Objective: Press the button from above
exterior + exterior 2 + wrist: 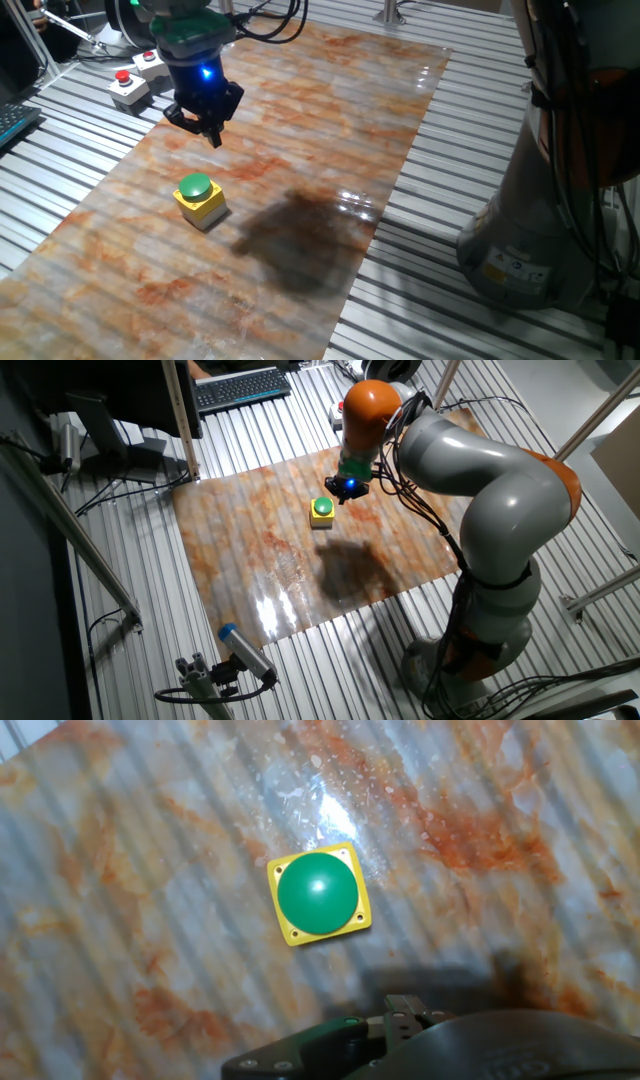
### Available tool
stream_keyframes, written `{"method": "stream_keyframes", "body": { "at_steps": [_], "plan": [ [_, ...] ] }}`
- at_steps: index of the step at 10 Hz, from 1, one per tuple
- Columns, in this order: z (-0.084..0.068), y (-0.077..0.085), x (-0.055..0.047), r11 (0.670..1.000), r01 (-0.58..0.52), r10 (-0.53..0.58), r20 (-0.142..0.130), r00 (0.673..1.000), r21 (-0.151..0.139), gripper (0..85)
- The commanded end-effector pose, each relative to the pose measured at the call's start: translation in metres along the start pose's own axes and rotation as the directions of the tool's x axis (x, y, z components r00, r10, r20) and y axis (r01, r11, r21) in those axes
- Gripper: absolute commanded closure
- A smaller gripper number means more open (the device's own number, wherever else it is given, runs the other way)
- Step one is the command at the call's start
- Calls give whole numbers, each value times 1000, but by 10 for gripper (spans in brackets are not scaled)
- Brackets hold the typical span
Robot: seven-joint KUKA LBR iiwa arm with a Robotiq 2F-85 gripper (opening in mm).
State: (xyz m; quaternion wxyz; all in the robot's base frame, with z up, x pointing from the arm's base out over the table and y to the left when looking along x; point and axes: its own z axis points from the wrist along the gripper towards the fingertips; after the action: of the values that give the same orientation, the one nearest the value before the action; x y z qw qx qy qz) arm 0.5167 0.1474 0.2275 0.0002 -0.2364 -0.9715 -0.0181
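The button [195, 187] is a round green dome on a small yellow square box [203, 208] that stands on the marbled orange sheet [300, 120]. My gripper [214, 138] hangs above the sheet, up and behind the button, not touching it. The other fixed view shows the button [322, 507] just below-left of the gripper [343, 488]. In the hand view the button [317, 892] sits near the middle, unobstructed, and only the dark body of the hand [400, 1035] shows at the bottom edge. One fixed view shows the fingertips clearly.
Two grey boxes with red buttons [128, 85] stand off the sheet's far left corner. The sheet lies on a slatted metal table [450, 180]. The arm's base [540, 230] is at the right. A keyboard [240, 385] lies at the far side.
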Motion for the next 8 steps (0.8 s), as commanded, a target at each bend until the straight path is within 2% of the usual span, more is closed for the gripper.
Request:
{"method": "stream_keyframes", "body": {
  "at_steps": [1,3,6,8],
  "plan": [
    [-1,0,-1,1000,-1,1,4,1000,8,850],
    [-1,0,-3,1000,-1,0,12,1000,25,850],
    [-1,0,-5,1000,-2,2,10,1000,23,850],
    [-4,-3,-12,1000,-2,2,7,1000,23,850]
  ]
}}
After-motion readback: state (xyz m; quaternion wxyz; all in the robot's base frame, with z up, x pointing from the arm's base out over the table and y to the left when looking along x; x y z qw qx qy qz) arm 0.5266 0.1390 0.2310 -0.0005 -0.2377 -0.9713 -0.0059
